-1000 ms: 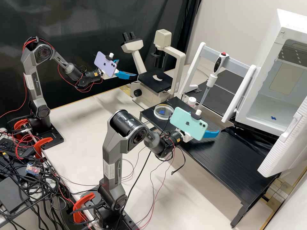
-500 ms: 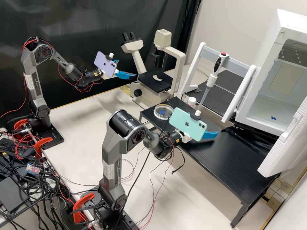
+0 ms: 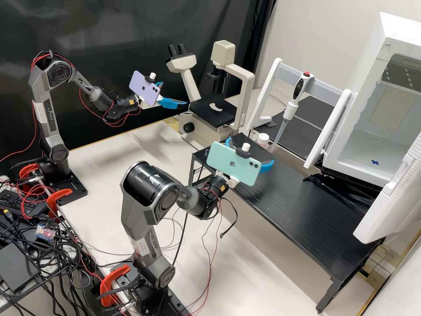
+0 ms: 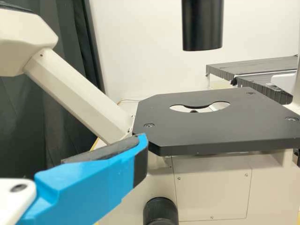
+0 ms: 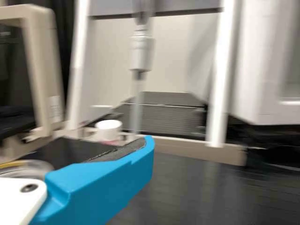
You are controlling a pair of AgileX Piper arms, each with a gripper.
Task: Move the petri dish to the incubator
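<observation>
Holds left gripper (image 3: 175, 93) with fingers spread near the microscope (image 3: 215, 112). Has also right gripper (image 3: 251, 151) with fingers apart, over the black table (image 3: 298, 206), near to petri dish (image 5: 35, 164) lying on same table.

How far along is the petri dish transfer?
Done: the incubator stands open. In hand: apparently the approach, with the open right gripper near the petri dish, which is on the black stand. Remaining: grasping the dish, carrying it over and setting it inside.
</observation>
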